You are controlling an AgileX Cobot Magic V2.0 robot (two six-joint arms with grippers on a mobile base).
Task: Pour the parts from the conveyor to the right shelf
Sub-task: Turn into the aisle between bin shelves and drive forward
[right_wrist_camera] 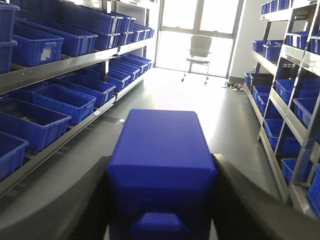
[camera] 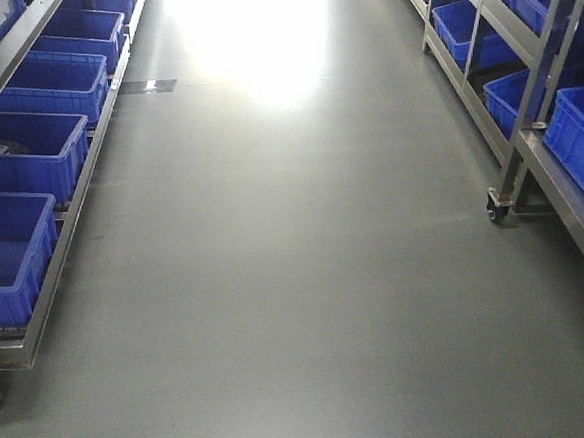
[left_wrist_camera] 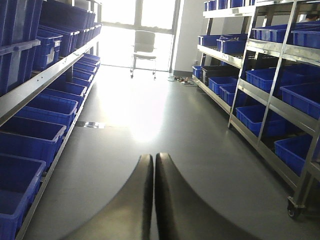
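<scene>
Progress is judged to be at the carrying stage. The blue block (right_wrist_camera: 162, 165) is clamped at its sides by the dark fingers (right_wrist_camera: 235, 200) of the right end effector (right_wrist_camera: 162, 200), with its short knob turned toward the wrist camera. No conveyor is seen in any view, so the pick-up is taken as done. The delivery is left: the right shelf (camera: 572, 204) is seen along the edge of the aisle, and one of its blue bins (camera: 582, 139) must be reached before the block can be tipped in. The left end effector (left_wrist_camera: 153, 190) is pressed closed with nothing between its fingers.

Both wrists are held roughly level and pointed straight down the grey floor (camera: 296, 279), toward a chair (right_wrist_camera: 199, 50) by the bright windows. Neither arm is turned toward the shelf, and neither is seen in the front view.
</scene>
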